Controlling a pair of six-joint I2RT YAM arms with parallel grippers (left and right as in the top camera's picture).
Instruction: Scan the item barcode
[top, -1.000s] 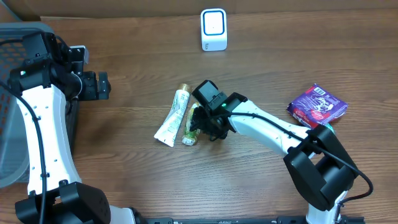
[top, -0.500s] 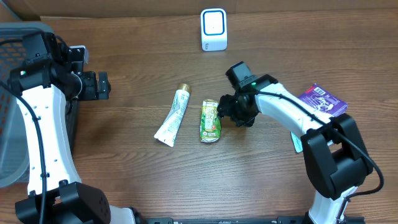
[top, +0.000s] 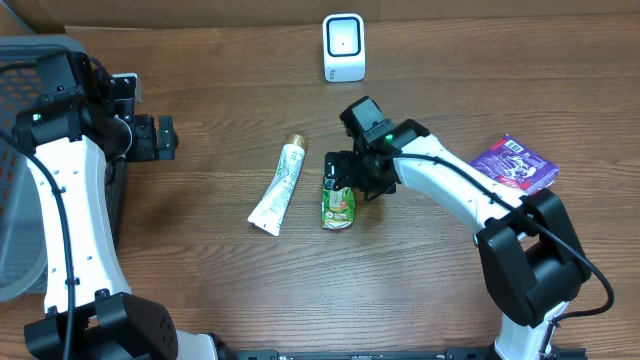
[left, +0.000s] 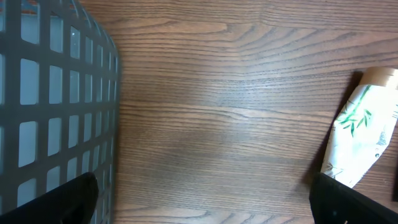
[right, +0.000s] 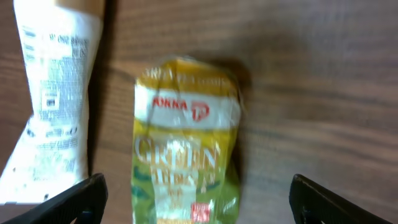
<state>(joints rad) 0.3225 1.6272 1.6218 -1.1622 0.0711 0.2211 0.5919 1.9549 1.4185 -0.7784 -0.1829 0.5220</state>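
Green tea pouch (top: 339, 197) lies flat on the wooden table (top: 200, 290), right gripper (right: 196, 190) open above it; left gripper (top: 162, 138), also open, hovers at nine o'clock.

There's the right arm (top: 450, 187) stretched forward, right gripper (top: 350, 178) aimed down, jaws wide; left gripper (top: 160, 137) off left, wide too.

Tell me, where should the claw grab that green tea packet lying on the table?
Across its narrow middle, from straight above: the green tea packet lies flat with bare table either side, and the open right gripper hangs over it.
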